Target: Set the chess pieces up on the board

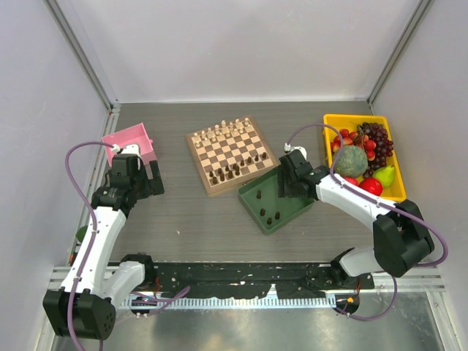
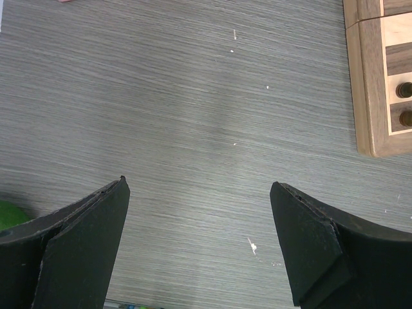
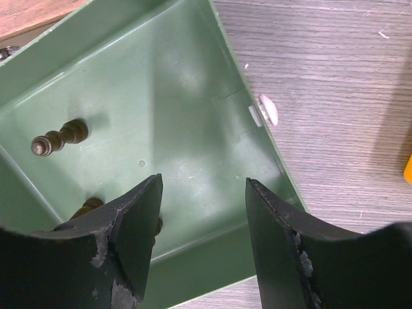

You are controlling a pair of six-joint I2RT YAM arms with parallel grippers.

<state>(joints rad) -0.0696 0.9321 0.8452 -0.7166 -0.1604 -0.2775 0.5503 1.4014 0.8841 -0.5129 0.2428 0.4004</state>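
Jaws apart on both arms, nothing gripped.
Left gripper (image 2: 199, 187) stood wide open over the table (image 2: 193, 96), off the board's (image 1: 230, 153) left edge. Right gripper (image 3: 203, 183) hung with jaws apart over the green tray (image 3: 187, 84), gap between fingers empty. Dark chess pieces (image 1: 229, 172): most stood on the board's near rows, a few sat in the tray just beside it.

The board (image 1: 231, 153) has light and dark brown checks inside a tan border. The chess pieces (image 1: 228, 173) on its near side are dark brown, the chessmen (image 1: 223, 131) on the far side pale cream. The tray (image 1: 252, 197) is green (plain, dull), the bin (image 1: 355, 118) yellow, the box (image 1: 135, 139) pink, and the table (image 1: 197, 227) streaked grey.
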